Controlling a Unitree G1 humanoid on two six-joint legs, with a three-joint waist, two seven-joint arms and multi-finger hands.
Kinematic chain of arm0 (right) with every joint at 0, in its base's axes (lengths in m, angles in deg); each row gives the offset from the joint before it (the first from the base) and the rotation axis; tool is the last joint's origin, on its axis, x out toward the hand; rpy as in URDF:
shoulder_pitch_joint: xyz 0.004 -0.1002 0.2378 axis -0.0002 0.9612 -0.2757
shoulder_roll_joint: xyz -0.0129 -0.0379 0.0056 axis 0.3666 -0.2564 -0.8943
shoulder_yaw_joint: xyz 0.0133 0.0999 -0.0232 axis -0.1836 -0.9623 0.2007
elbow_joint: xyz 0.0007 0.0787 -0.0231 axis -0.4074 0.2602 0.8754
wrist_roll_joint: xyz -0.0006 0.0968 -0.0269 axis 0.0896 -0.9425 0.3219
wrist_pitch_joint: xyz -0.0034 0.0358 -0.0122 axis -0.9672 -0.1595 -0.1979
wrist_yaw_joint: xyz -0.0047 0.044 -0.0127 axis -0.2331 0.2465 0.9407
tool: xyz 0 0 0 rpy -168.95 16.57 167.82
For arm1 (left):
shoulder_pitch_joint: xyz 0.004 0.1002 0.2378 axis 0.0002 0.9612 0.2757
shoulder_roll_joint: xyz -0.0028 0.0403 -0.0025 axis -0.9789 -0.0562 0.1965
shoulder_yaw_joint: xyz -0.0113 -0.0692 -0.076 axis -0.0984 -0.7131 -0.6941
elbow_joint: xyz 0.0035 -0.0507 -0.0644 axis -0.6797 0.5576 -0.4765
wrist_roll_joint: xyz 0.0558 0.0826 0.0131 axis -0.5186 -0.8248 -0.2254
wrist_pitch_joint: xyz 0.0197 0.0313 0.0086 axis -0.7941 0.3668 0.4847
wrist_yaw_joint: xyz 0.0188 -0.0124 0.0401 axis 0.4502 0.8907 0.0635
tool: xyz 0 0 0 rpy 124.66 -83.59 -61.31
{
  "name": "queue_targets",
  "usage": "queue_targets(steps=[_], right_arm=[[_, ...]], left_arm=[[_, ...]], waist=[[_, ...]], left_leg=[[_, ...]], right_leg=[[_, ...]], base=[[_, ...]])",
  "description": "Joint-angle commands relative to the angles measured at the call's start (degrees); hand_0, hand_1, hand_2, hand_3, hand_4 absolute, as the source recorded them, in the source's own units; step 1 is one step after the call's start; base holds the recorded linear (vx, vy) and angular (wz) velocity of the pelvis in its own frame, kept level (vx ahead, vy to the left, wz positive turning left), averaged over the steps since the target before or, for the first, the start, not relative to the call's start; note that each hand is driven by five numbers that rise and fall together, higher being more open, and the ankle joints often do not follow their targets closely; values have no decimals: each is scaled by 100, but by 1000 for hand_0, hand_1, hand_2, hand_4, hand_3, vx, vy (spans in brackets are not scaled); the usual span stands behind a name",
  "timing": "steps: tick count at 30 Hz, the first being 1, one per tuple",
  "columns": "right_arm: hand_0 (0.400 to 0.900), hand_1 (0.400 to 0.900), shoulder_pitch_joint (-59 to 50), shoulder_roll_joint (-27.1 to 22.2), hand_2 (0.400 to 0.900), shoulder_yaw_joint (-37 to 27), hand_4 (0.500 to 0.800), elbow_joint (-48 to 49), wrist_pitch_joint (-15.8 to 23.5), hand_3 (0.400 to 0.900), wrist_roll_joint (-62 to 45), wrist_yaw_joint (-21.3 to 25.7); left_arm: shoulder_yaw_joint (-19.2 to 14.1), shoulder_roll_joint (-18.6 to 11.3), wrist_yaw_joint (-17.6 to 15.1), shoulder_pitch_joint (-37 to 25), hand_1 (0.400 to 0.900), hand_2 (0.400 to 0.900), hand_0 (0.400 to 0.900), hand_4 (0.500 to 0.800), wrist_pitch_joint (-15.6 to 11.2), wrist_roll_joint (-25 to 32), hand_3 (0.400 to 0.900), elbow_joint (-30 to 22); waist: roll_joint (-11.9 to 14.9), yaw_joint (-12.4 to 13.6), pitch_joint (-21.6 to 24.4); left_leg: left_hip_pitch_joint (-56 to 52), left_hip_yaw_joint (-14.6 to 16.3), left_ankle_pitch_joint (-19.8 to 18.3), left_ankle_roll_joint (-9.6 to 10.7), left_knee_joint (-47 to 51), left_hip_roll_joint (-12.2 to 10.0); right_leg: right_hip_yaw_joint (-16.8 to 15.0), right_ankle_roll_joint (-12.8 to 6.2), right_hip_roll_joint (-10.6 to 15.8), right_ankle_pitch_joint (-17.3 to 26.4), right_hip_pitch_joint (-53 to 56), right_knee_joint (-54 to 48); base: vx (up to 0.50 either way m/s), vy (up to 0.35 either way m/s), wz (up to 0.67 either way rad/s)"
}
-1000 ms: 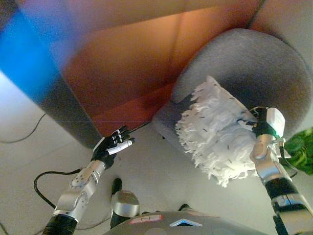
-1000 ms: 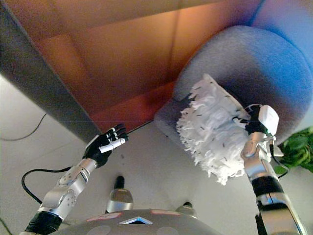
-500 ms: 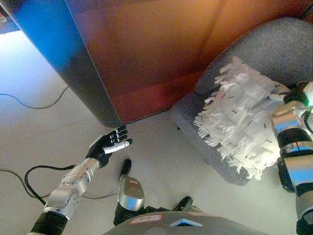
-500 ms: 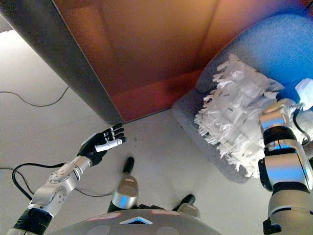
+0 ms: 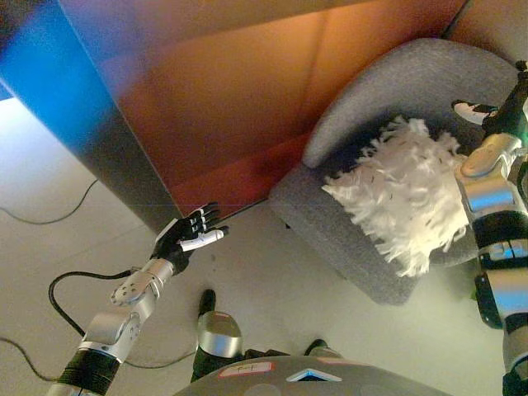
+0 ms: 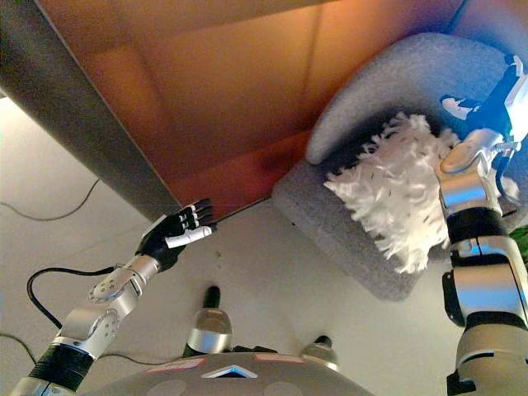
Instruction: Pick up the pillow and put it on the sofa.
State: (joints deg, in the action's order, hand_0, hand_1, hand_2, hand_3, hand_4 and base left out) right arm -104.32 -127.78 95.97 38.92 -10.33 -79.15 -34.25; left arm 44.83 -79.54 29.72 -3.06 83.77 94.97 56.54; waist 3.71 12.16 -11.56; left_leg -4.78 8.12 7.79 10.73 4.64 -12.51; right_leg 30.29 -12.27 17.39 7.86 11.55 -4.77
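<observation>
The white shaggy pillow (image 5: 408,194) lies on the seat of the grey sofa chair (image 5: 396,91), leaning toward its curved backrest, with its fringe stopping short of the front edge. My right hand (image 5: 502,106) is raised just above the pillow's upper right corner, in front of the backrest. Its fingers are spread and hold nothing. Far to the left, my left hand (image 5: 188,239) hovers over the pale floor with straight fingers, empty.
A tall orange-brown panel (image 5: 223,91) with a grey side (image 5: 107,165) stands behind and left of the chair, reaching down to the floor. Open pale floor (image 5: 272,289) lies between my left hand and the chair's front.
My right hand has let go of the pillow and risen toward the backrest; the pillow now rests on the seat. The view has shifted. The left hand stays open.
</observation>
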Motion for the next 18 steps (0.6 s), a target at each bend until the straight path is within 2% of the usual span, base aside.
queue_targets(steps=[1,2,4,7,9,11,15,18], right_arm=[[900,900,295,-324,900,-178,800,1149,696,900,130,288],[900,900,605,-155,900,-274,800,1495,719,900,207,209],[900,900,1498,249,900,-596,800,2255,1006,900,-67,39],[900,900,2798,858,900,-915,800,2937,1280,900,-449,-495],[900,900,3263,1198,900,-942,800,3001,1244,900,-559,-839],[900,900,3945,1588,900,-903,800,3106,1105,900,-835,-1407],[900,900,4741,1821,900,-740,800,3288,704,900,-1162,-2239],[900,900,4982,1928,900,-633,800,3374,594,900,-1319,-2510]], left_arm=[[214,275,-200,-559,900,900,900,800,-870,15,900,-393],[188,327,-250,-573,900,900,900,800,-913,-47,900,-338],[78,476,-334,-557,900,900,900,800,-989,-279,900,-246],[-133,670,-391,-543,900,900,900,800,-1116,-530,900,-23],[-264,731,-416,-536,900,900,900,800,-1180,-647,900,88],[-467,796,-442,-427,900,900,900,800,-1149,-672,900,98],[-688,857,-375,-130,900,900,900,800,-1125,-675,900,105],[-726,882,-320,-26,900,900,900,800,-1066,-664,900,77]], waist=[[-83,-103,635],[-78,-184,635],[-67,-402,633],[-55,-739,645],[-55,-912,646],[-68,-1126,666],[-74,-1380,726],[-73,-1461,751]], left_leg=[[-553,487,-658,-414,6,62],[-570,517,-671,-430,0,71],[-614,588,-711,-471,-16,103],[-690,754,-774,-510,-47,143],[-730,857,-792,-522,-62,156],[-756,986,-809,-538,-66,190],[-793,1157,-844,-560,-33,260],[-784,1208,-858,-574,-9,307]], right_leg=[[23,-179,286,613,-349,62],[-44,-184,293,649,-371,72],[-218,-204,313,747,-437,99],[-486,-243,350,833,-582,173],[-604,-247,348,839,-637,192],[-751,-246,334,830,-699,178],[-933,-249,311,838,-797,175],[-964,-250,314,837,-842,177]], base=[[-86,33,-27],[-91,27,-30],[-101,22,-32],[-96,2,-34],[-88,4,-35],[-90,26,-34],[-69,24,-22],[-58,19,-14]])
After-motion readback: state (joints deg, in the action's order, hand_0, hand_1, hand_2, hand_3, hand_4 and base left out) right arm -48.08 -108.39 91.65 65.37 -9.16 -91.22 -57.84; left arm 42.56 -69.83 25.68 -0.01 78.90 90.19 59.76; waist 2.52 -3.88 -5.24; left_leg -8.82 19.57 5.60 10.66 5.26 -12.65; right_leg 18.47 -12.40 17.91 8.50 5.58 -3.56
